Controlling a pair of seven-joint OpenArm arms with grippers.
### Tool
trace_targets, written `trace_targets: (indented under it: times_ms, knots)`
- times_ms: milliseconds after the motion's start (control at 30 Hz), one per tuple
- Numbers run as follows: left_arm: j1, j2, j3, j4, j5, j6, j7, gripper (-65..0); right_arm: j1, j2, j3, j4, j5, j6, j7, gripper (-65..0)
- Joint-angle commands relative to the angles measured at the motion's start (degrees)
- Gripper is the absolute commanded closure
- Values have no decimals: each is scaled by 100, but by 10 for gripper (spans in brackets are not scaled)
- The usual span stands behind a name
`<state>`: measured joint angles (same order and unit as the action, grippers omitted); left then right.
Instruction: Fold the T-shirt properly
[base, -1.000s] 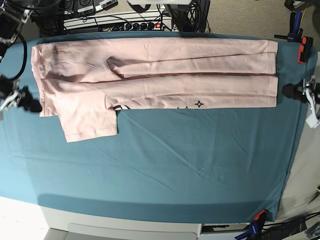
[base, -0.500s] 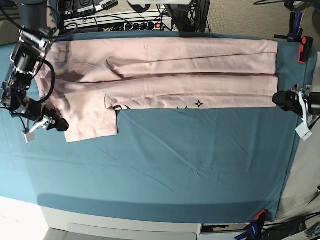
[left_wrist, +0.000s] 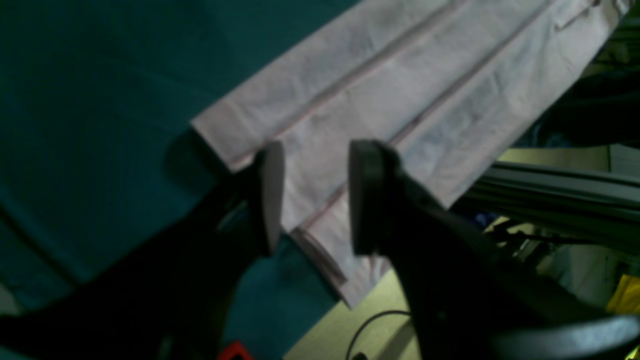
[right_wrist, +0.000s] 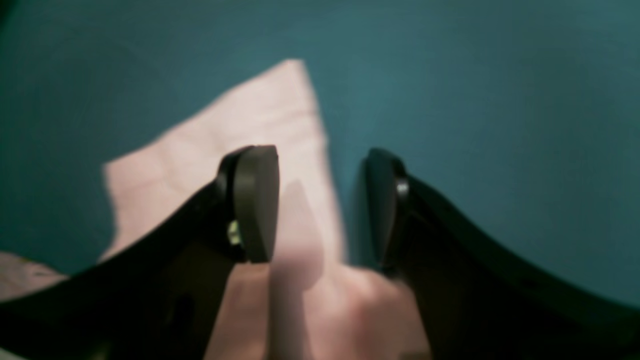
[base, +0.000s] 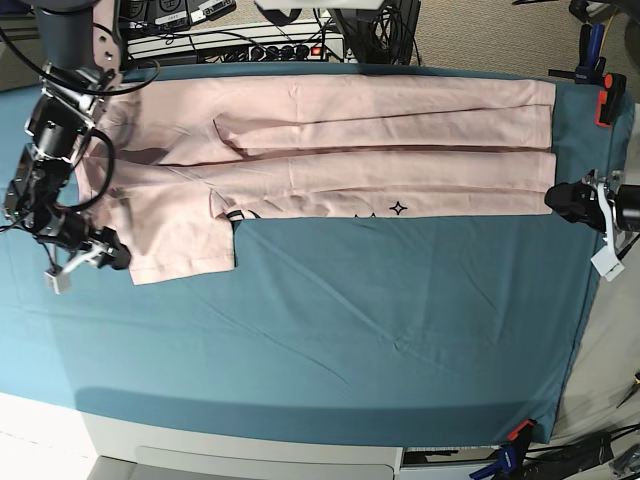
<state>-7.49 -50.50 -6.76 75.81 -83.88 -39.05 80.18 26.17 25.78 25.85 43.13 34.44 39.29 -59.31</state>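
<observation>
Step in hand, as judged: preparing the right gripper's grasp on the short sleeve, to fold it in; nothing lifted yet.

Nearest to the base camera, only bare teal table cloth (base: 380, 330) along the near edge. Further in, near the cloth's left edge, the right gripper (base: 90, 257) low over the corner of the short sleeve that sticks out toward the near side. Jaws apart, moderately wide, holding nothing; in the right wrist view one finger (right_wrist: 255, 200) over the pink sleeve, the other over the teal, so straddling the sleeve's side edge. Arm bent down from the far left corner, forearm lying across the shirt's left end.

At the cloth's right edge, the left gripper (base: 572, 200) just beside the hem end of the shirt, level with its near folded strip. Jaws also apart and empty; in the left wrist view the fingertips (left_wrist: 270, 195) framing the hem corner where the folded layers meet. Not touching the fabric. Arm reaching in from outside the right edge, almost horizontal.

Farthest, the T-shirt itself: a long band along the far edge, folded lengthwise, a little black print peeking at its near edge.

Next move probably calls for lowering only the right gripper, closing on the sleeve, and folding it in; risk of catching only the top layer.
</observation>
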Motion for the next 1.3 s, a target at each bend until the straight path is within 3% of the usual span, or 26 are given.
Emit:
trace_targets:
  times_ms: [0, 233, 300, 367, 433, 533, 633, 733, 967, 1267]
  knots:
    - [-107, -155, -52, 68, -112, -4, -18, -231, 114, 28, 0, 72, -9, 44, -83, -288]
    - [-107, -155, -52, 68, -112, -4, -18, -230, 114, -140, 2, 72, 323, 71, -313, -279]
    - [-107, -155, -52, 68, -112, -4, -18, -230, 114, -103, 2, 74, 372, 71, -374, -175]
    - [-107, -155, -52, 68, -112, -7, -18, -229, 116, -46, 2, 79, 435, 71, -487, -6]
    - [-107, -155, -52, 68, -112, -74, -18, -211, 111, 37, 2, 116, 929, 71, -964, 0]
    - [-107, -157, -52, 68, -112, -95, -18, -202, 7, 144, 2, 470, 2476, 71, -2069, 0]
    - [-107, -157, -55, 68, -112, -95, -18, -202, -404, 164, 2, 1408, 3657, 71, -2069, 0]
    - [-107, -155, -52, 68, -112, -95, -18, -202, -1073, 109, 2, 2697, 4251, 71, -2069, 0]
    - [-109, -155, -52, 68, -112, -95, -18, -202, -3110, -184, -4, 5121, 4315, 71, -2069, 0]
    - [-107, -155, -52, 68, -112, -95, -18, -202, -4531, -645, -4, 5668, 4575, 71, -2069, 0]
